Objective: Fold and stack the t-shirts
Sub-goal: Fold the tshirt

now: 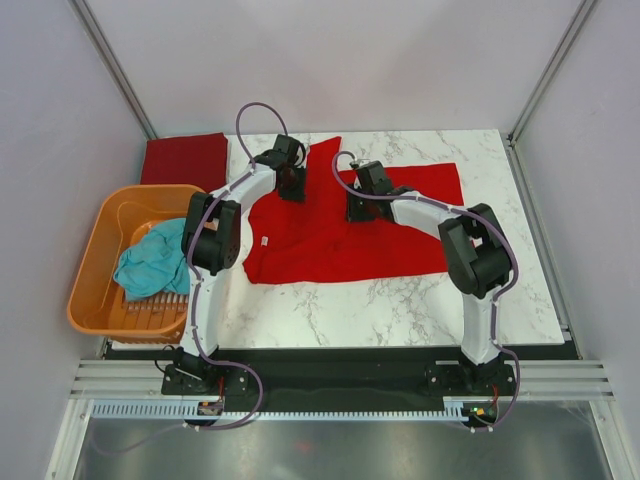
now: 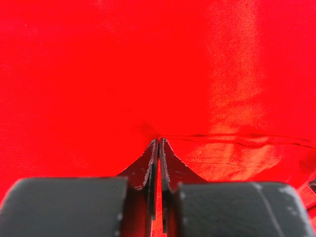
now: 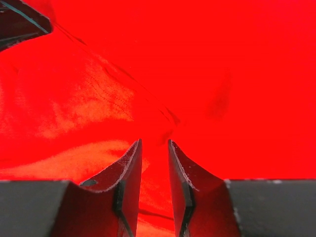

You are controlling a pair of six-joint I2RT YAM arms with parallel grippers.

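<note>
T-shirts: three.
- One bright red t-shirt (image 1: pixel 340 240).
- One maroon t-shirt (image 1: pixel 185 160).
- One teal t-shirt (image 1: pixel 152 262). It is crumpled in a heap and reads as a single garment, though the bunching makes that less than certain.

Baskets: one, an orange plastic basket (image 1: pixel 100 250).

Benches: one, a marble-patterned bench (image 1: pixel 400 300).

Robot arms: two, the left arm (image 1: pixel 210 235) and the right arm (image 1: pixel 470 250).

Hands: two, the left hand (image 1: pixel 291 185) and the right hand (image 1: pixel 358 208). Each has two fingers, four in all.
</note>
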